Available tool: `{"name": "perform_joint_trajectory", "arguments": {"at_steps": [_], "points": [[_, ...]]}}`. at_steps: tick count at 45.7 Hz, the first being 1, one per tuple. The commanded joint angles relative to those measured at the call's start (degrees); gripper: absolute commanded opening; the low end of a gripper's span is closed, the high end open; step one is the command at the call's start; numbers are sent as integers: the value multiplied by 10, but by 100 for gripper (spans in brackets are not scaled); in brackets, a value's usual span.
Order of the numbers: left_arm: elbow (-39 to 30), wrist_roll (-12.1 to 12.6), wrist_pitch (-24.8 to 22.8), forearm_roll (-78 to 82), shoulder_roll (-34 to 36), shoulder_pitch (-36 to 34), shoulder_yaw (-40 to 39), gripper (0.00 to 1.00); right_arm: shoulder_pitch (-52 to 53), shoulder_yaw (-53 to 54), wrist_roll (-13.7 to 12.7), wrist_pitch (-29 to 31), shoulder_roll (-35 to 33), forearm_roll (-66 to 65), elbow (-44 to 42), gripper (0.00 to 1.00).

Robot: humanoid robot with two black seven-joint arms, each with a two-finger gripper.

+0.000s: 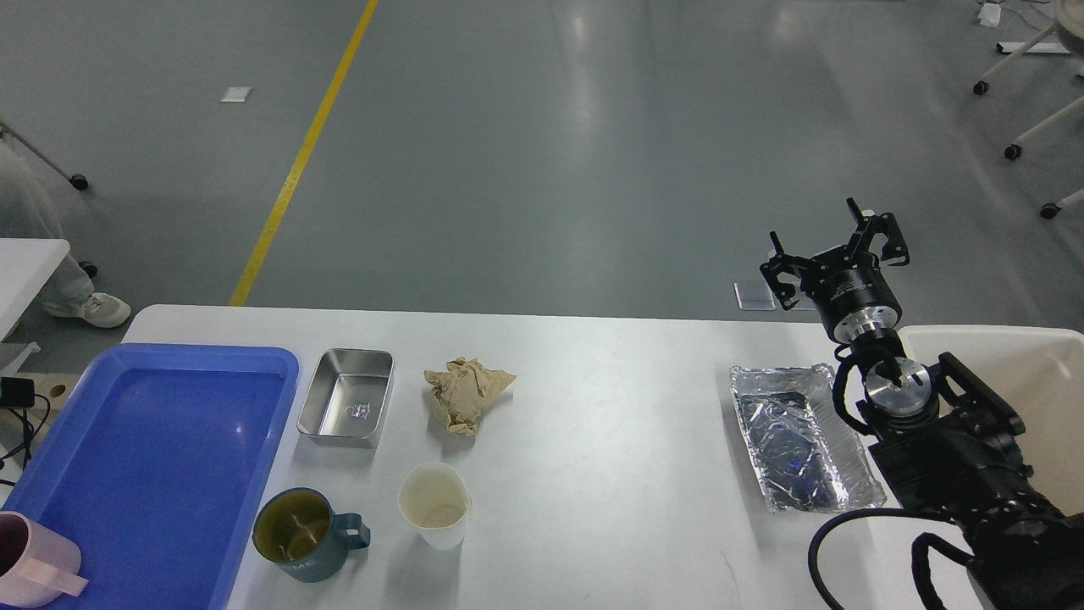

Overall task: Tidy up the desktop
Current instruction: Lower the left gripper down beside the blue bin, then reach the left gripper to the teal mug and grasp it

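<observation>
Tabletop: white, matte, rounded far-left corner; it fills the lower half of the view, its far edge running against the grey floor.
Blue tray: at the tabletop's left edge, reaching down to the near edge, mostly bare inside.
Pink cup: tucked in the tray's near-left corner, handle to the right, cut off by the view's edge.
Steel tin: just right of the tray's far end, near the far edge, open side up.
Crumpled brown paper: right of the tin, apart from it.
Dark green mug: by the near edge, just beside the tray's right rim, handle pointing right.
White paper cup: upright, right of the mug, nearer than the brown paper.
Foil tray: toward the right edge, long side running far to near, crinkled; the arm crosses its right rim.
Cream bin: at the right edge, partly hidden behind the arm.
Right end effector: raised above the far-right corner, fingers spread wide, gripping nothing.
Left end effector: only its black tip in view, at the left edge by the blue tray's far-left corner.
</observation>
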Motion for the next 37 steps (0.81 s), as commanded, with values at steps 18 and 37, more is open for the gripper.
{"name": "perform_joint_trajectory", "arguments": {"at_steps": [18,37], "points": [[55,10,128,112,-207,46,64,91,2,0,0,-2,1,-3,0,100],[78,10,209,221,-314,46,128,79,5,0,1,-5,4,-7,0,100]]}}
